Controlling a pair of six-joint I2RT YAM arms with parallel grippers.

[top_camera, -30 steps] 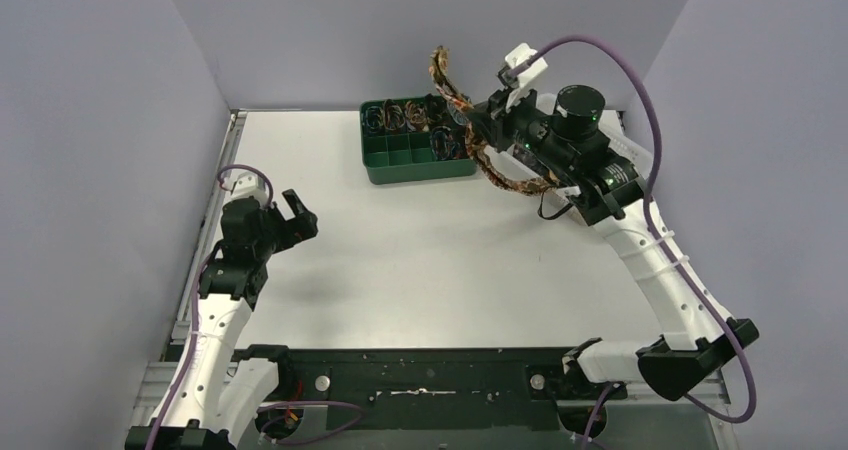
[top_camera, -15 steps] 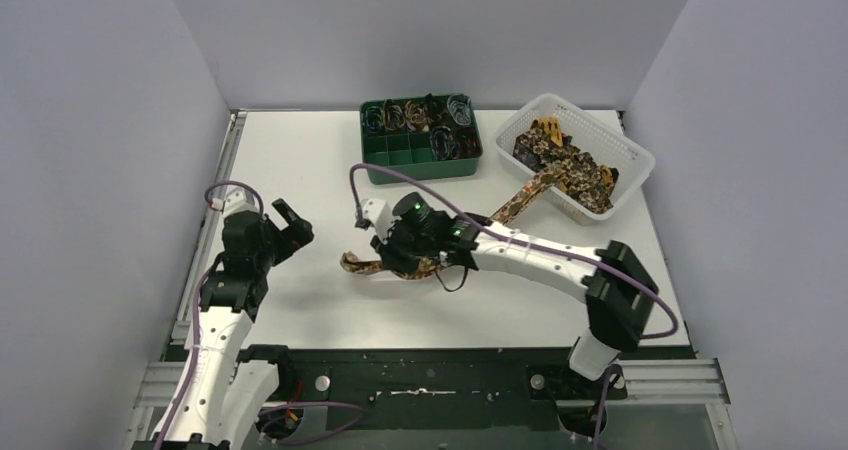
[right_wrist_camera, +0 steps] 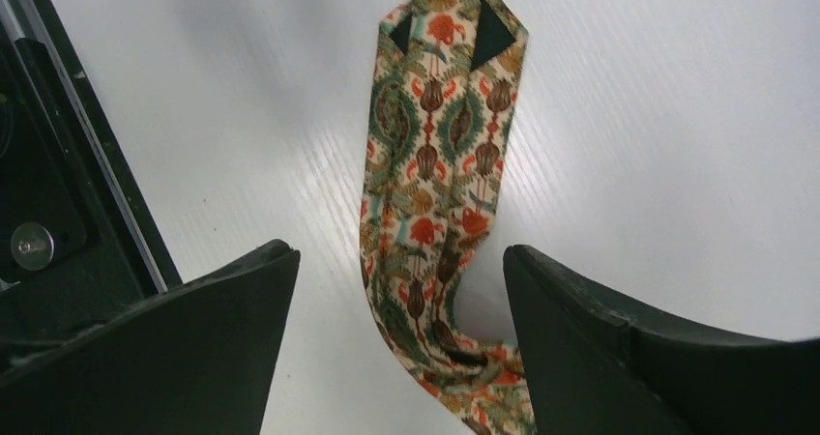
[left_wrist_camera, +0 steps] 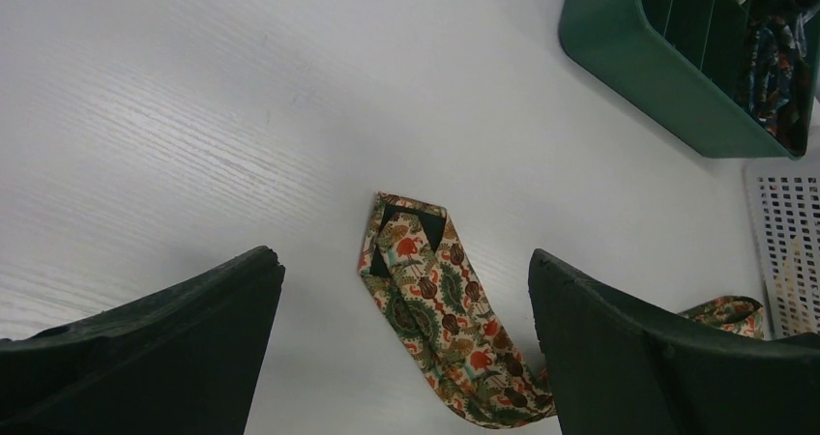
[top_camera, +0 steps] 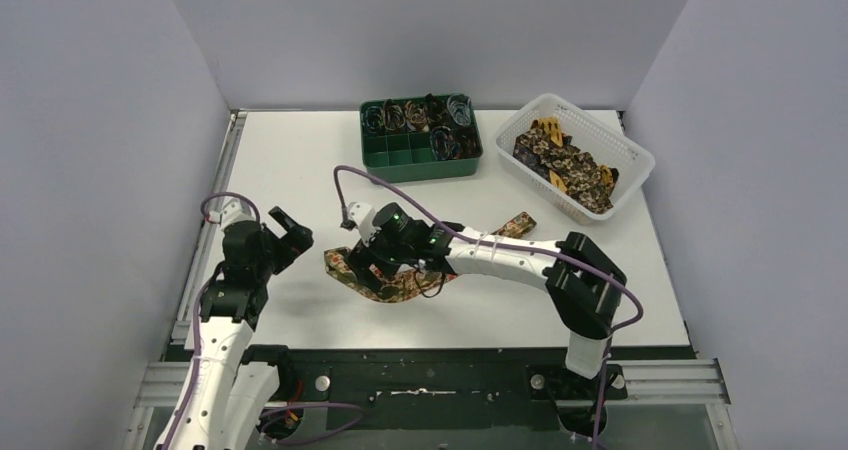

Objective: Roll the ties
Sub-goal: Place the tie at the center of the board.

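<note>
One floral-print tie (top_camera: 338, 268) lies loose on the white table, its pointed wide end to the left and its narrow end (top_camera: 517, 224) trailing toward the basket. My right gripper (top_camera: 375, 265) hovers just over it, open, and the strip runs freely between the two fingers (right_wrist_camera: 398, 256). The tie (right_wrist_camera: 435, 164) curls slightly under them. My left gripper (top_camera: 288, 228) is open a short way left of the wide end. In the left wrist view it (left_wrist_camera: 404, 261) frames the tie (left_wrist_camera: 440, 300) without touching it.
A green divided tray (top_camera: 420, 167) at the back centre holds small coiled ties (top_camera: 410, 117) and thin coloured loops. A white mesh basket (top_camera: 632, 156) at the back right holds several more ties (top_camera: 565, 160). The black mounting rail (right_wrist_camera: 58, 193) runs along the near edge.
My right arm swung from the basket down to the table centre with the tie, then opened and let it drop flat. The left arm barely shifted.
</note>
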